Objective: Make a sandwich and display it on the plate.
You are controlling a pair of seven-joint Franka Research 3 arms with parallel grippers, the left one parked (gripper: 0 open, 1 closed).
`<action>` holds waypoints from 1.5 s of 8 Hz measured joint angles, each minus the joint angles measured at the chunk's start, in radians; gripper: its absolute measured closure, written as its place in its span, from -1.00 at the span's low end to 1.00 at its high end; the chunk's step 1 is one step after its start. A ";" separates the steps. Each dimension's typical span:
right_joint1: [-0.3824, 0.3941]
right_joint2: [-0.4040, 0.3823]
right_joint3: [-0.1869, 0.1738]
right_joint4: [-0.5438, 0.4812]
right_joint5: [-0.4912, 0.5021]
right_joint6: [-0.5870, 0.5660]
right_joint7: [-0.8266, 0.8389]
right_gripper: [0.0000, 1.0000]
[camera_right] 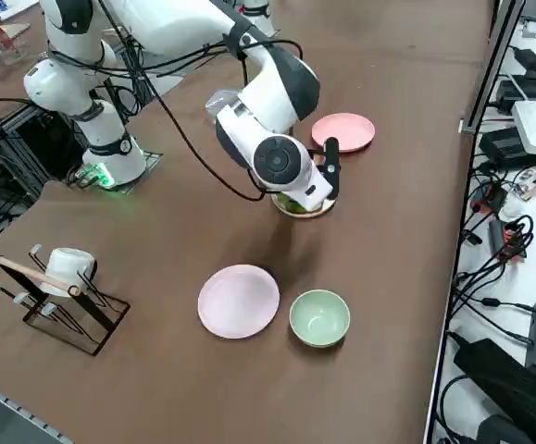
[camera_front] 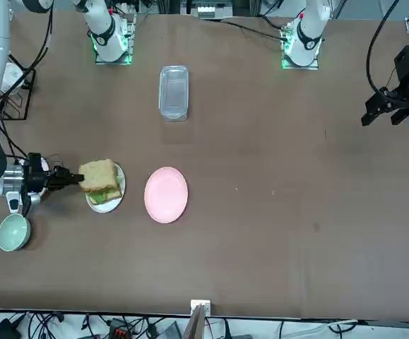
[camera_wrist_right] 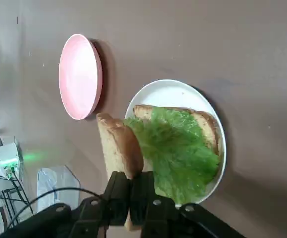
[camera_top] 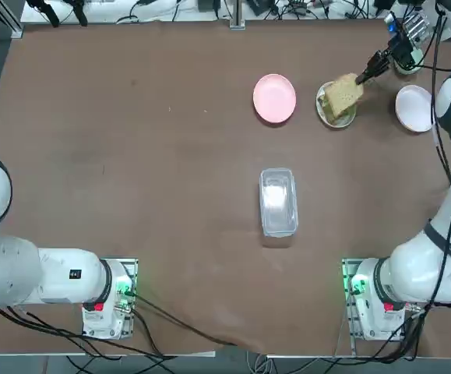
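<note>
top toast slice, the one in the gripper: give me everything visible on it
The top toast slice is tan-brown with a darker crust, roughly square and thick. The right gripper is shut on one edge and holds it tilted above the white plate, not yet laid flat. Below it on the plate lie green lettuce and the bottom slice. In the top view it covers most of the plate, beside the pink plate. Whether its lower edge touches the lettuce cannot be told.

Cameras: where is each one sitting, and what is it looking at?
Top: overhead, looking down; both arm bases show.
Front: across the table, facing the robot; right gripper holds a toast slice.
Right side: raised, looking diagonally down; the arm hides most of the plate.
Wrist: on the right arm, sees its fingers, lettuce.
Top and front share the pink plate.
</note>
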 joint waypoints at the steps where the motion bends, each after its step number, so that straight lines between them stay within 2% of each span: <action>1: -0.005 0.009 0.000 0.002 0.010 0.000 0.000 0.90; 8: -0.018 0.044 0.000 0.006 0.031 -0.001 -0.003 0.85; 9: -0.018 0.048 0.000 0.006 0.031 -0.001 -0.003 0.57; 12: -0.019 0.053 0.000 0.018 0.031 0.000 -0.003 0.03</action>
